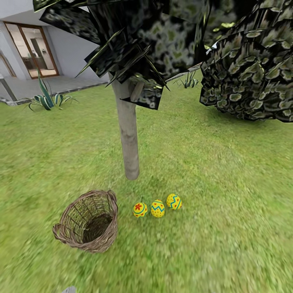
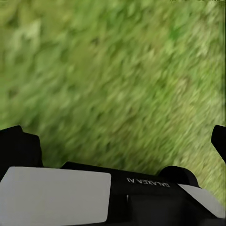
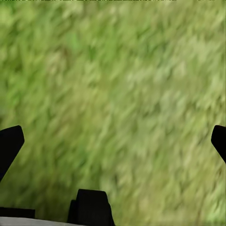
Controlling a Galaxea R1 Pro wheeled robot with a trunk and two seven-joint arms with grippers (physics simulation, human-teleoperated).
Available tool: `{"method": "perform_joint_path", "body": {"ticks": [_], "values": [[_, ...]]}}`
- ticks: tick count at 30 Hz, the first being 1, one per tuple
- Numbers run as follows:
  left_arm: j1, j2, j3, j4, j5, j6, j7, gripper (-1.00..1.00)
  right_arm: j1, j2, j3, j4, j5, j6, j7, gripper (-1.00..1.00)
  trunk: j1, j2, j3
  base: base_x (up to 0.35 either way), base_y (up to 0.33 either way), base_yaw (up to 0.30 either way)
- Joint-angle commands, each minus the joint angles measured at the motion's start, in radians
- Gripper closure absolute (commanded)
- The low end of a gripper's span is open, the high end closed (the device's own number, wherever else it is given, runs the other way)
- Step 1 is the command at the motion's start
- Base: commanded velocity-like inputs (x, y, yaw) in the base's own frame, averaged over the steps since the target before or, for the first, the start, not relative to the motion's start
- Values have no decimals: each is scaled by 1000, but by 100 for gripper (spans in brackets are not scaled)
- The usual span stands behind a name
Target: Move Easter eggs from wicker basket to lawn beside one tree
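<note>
Wicker basket, eggs and tree from the head; wrists see lawn.

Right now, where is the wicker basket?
In the head view, the wicker basket sits tilted on the lawn, lower left, beside the three Easter eggs and just in front of the tree.

A white house wall stands at the far left; a wood-framed glass door is set in it, with a glimpse of a room behind the glass; a grey paved terrace runs along its foot; a spiky striped plant grows at the terrace edge; a large dark mottled bush fills the upper right; a smaller spiky plant sits far back beside it.
</note>
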Motion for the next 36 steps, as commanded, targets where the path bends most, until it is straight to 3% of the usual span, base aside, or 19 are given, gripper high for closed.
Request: {"method": "perform_joint_path", "body": {"ticks": [1,36], "values": [[-1,-1,3,3,10,10,-5,-100,-2,1,-1,5,8,-4,-8,-100,0,0,1,0,0,0],[-1,-3,3,3,10,10,-5,-100,5,-8,-3,7,-1,-3,-9,-100,0,0,3,0,0,0]]}}
